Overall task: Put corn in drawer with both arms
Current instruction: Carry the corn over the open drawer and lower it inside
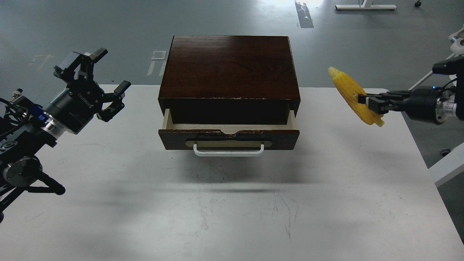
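While the right claw (364,99) clamps the ridged yellow plastic corn (349,92), long axis pointing eleven o'clock, the open dark wooden drawer (229,127) lies toward nine; the left claw (103,74) gapes, farther away.

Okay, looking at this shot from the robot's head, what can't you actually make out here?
- Head view: the back of the drawer interior is hidden under the box top and in dark shadow; its contents cannot be seen.
- The part of the corn inside the right hand is covered by the fingers.
- Both arms are cut off by the picture's side edges.
- The left hand is open and holds nothing.
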